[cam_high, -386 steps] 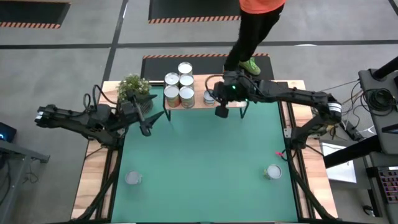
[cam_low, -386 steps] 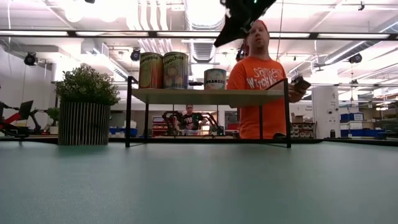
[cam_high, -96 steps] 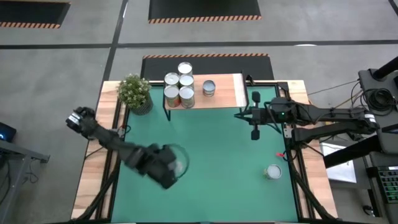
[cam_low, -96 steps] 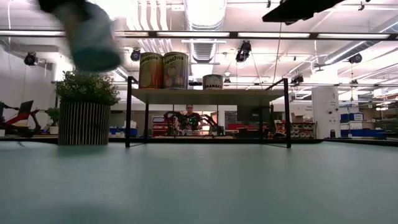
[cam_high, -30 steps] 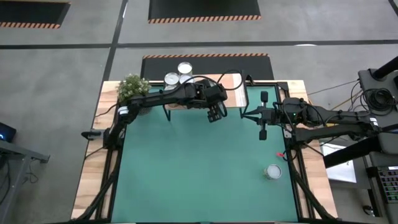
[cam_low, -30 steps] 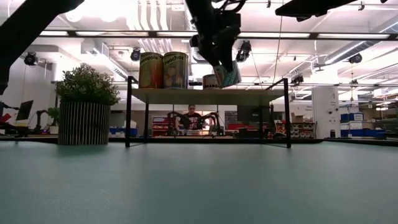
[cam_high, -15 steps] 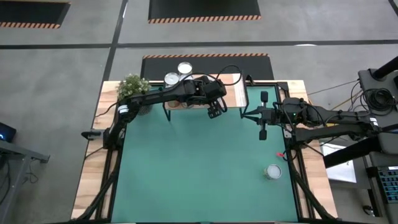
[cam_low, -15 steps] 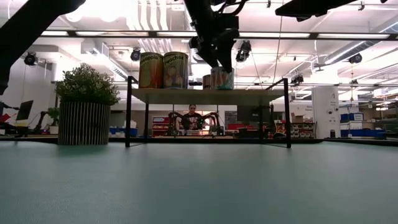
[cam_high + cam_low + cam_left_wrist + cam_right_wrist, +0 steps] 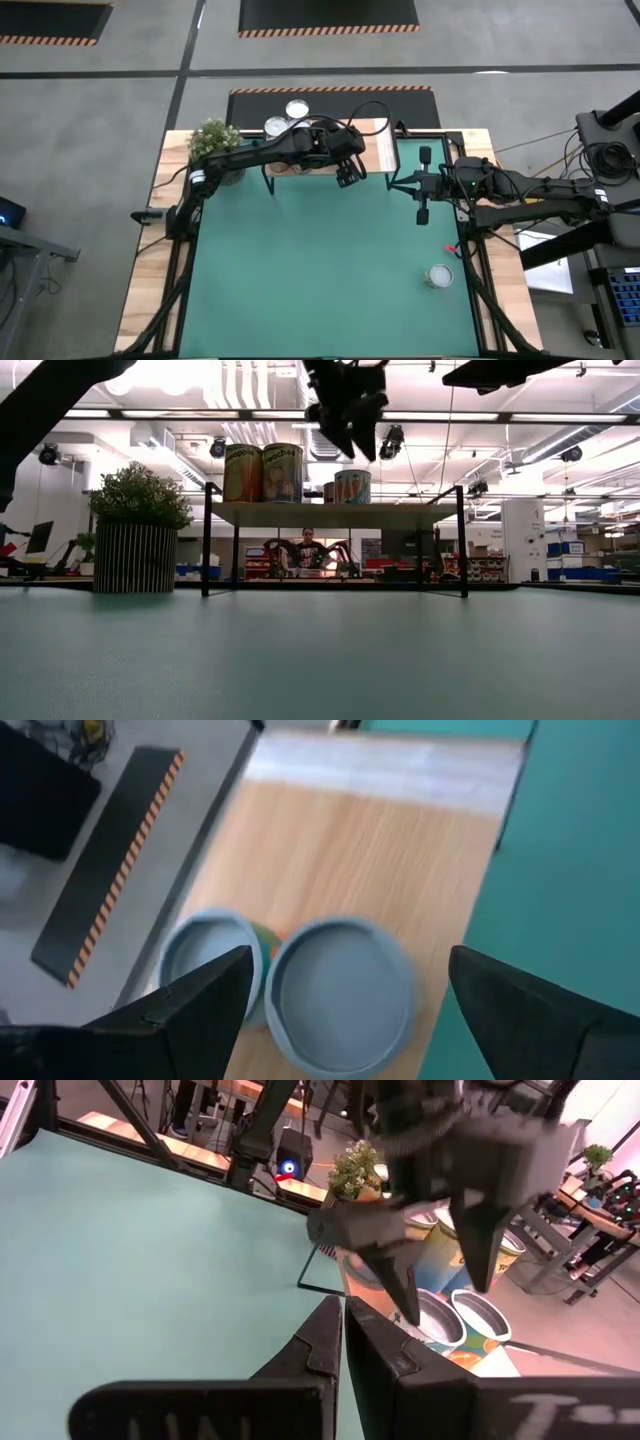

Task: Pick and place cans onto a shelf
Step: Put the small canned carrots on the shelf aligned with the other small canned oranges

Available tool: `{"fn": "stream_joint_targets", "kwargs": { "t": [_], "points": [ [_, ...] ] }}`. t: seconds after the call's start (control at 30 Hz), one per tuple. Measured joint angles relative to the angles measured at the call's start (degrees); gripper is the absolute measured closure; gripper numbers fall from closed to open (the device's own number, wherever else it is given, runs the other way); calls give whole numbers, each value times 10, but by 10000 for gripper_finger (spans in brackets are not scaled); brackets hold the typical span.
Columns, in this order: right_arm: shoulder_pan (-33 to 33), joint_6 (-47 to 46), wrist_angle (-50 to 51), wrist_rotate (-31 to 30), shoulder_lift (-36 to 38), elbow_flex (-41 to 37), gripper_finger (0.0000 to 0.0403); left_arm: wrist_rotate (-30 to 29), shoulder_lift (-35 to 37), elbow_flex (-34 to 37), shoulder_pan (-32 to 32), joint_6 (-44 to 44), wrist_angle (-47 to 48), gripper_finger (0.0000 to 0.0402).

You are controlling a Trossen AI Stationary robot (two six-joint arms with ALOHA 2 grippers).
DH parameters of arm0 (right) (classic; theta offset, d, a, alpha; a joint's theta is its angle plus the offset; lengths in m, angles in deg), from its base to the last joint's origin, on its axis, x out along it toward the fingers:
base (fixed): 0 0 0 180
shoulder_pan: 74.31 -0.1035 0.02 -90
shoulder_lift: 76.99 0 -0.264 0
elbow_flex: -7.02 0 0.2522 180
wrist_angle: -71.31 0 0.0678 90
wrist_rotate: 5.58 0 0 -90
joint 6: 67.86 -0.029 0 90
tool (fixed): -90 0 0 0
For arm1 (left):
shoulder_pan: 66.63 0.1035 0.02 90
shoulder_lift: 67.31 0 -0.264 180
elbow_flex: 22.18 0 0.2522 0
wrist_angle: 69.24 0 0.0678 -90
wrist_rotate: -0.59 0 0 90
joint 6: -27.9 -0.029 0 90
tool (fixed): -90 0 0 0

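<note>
Since a second ago, I am lifting my left gripper [image 9: 352,445], jaws spread, clear of the can [image 9: 352,487] now standing on the shelf [image 9: 335,514]. Next I am judging the table's remaining can [image 9: 437,275]; right gripper [image 9: 421,215] waits closed.

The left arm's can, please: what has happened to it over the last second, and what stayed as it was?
The left claw has set the can on the shelf, let go, and lifted above it, jaws open. The right claw stayed shut over the table, and one can still waits there.
</note>
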Motion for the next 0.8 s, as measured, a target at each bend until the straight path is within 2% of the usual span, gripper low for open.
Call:
{"fn": "stream_joint_targets", "kwargs": {
  "t": [0.17, 0.27, 0.4, 0.53, 0.67, 0.73, 0.8],
  "points": [
    [0, 0, 0, 0, 0, 0, 394, -22, 2, -33, 2, -17, -4, 89],
    [0, 0, 0, 0, 0, 0, 394, -41, 2, -30, 7, -24, -5, 116],
    [0, 0, 0, 0, 0, 0, 394, -40, -6, -23, 9, -25, 3, 189],
    [0, 0, 0, 0, 0, 0, 394, -11, -23, -22, 11, -25, 20, 285],
    [0, 0, 0, 0, 0, 0, 394, -8, -32, -22, 12, -25, 20, 379],
    [0, 0, 0, 0, 0, 0, 394, -8, -33, -22, 13, -25, 20, 393],
    [0, 0, 1, 0, 0, 0, 394, -8, -33, -22, 13, -25, 30, 383]
  ]
}}
